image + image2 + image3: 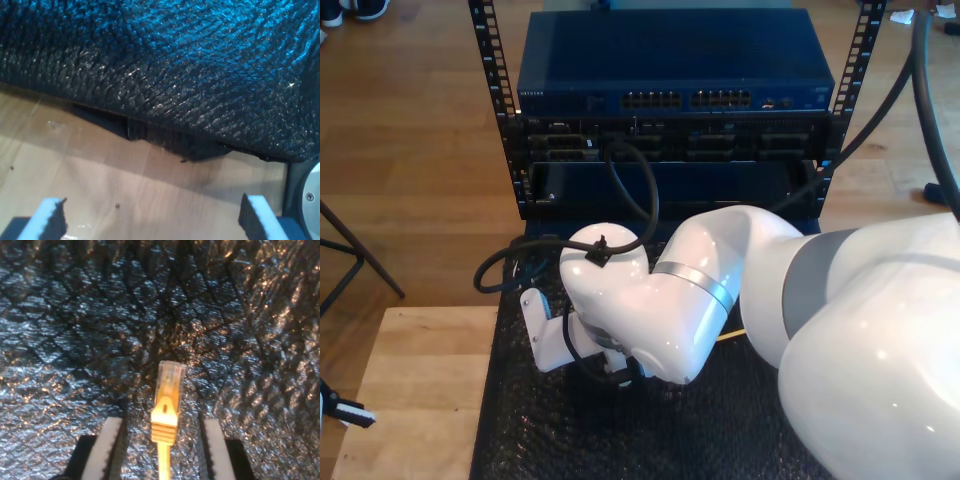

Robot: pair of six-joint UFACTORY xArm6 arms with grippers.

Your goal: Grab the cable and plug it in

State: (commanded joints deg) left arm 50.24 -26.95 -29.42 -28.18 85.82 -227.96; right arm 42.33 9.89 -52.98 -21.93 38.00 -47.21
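Note:
The yellow cable [164, 440] lies on the black padded mat [60, 340], its clear plug [170, 380] pointing away from the camera. My second gripper [161, 452] is open and straddles the cable just behind the plug, with both pale fingers [105, 450] apart from it. In the exterior view the second arm's white wrist [610, 320] hangs low over the mat [520, 440], and a short yellow piece of the cable [725, 335] shows beside it. My first gripper [152, 220] is open over the wooden table [125, 180], facing the mat's edge [165, 135], with nothing between its fingers.
A rack [510, 130] with a dark blue network switch [670, 70] and its rows of ports [690, 99] stands behind the mat. Thick black arm cables [645, 190] loop in front of it. A tripod leg [360, 255] stands on the exterior view's left.

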